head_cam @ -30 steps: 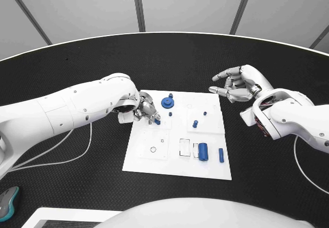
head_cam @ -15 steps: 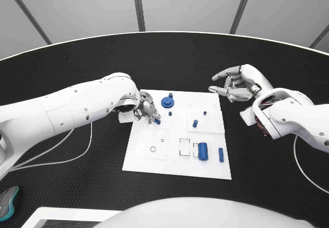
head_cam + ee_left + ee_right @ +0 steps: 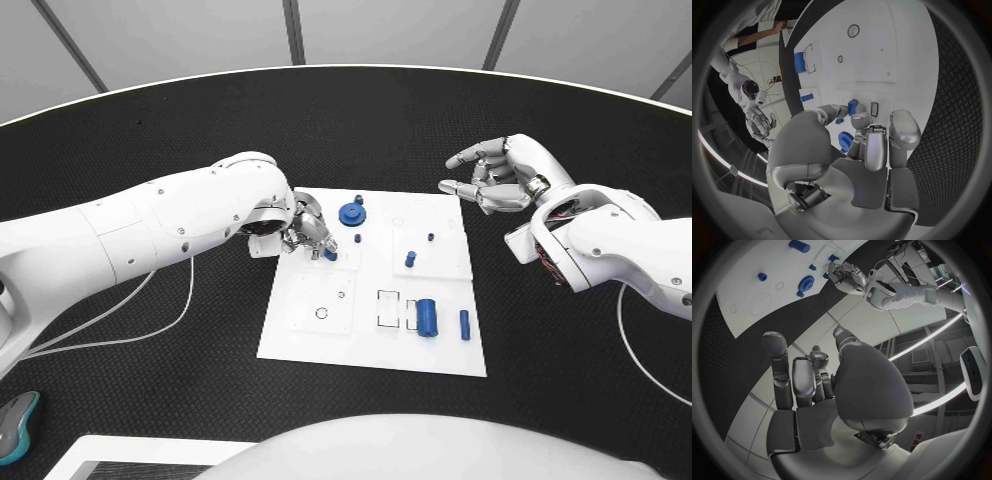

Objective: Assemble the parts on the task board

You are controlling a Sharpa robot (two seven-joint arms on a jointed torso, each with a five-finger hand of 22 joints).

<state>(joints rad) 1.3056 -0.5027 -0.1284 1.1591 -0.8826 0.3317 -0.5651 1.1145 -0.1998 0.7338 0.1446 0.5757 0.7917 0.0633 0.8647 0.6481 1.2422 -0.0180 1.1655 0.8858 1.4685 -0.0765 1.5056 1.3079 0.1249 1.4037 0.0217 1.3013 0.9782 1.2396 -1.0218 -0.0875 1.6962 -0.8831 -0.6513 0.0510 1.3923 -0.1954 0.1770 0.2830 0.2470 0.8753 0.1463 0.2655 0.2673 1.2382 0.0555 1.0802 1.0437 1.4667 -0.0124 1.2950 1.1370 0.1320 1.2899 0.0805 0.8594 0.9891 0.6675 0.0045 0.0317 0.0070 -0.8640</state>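
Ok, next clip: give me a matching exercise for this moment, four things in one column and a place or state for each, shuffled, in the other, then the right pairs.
Things:
1. left robot hand
2. right robot hand
3. blue gear
4. big blue cylinder

Places or states:
A. lying on its side in the near right part of the task board
B. off the board's far right corner, above the black table, holding nothing
C. on the far part of the board, just beyond the small blue part at the fingertips
D. over the board's left edge, fingertips at a small blue part

Pairs: 1-D, 2-B, 3-C, 4-A
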